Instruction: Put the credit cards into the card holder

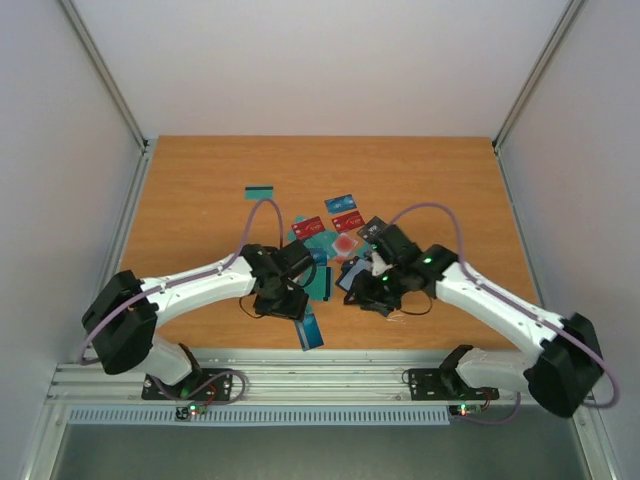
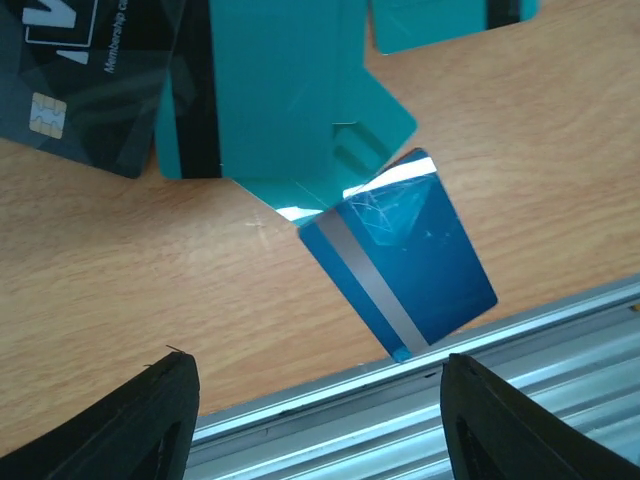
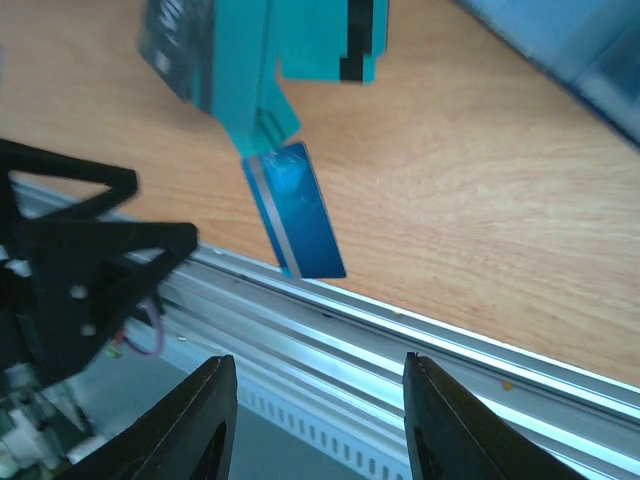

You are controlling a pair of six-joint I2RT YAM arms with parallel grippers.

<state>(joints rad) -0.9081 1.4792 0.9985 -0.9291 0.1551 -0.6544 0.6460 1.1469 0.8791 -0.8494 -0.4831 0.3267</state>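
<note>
Left gripper (image 2: 315,362) agape, dark card (image 2: 85,95) ("Membership" legible)

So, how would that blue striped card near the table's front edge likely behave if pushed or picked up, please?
The blue card looks thin and flat: probably light, fairly stiff, awkward to pinch off the table. Its glossy face suggests easy sliding. One corner reaches the metal rail, so it may catch there.
</note>
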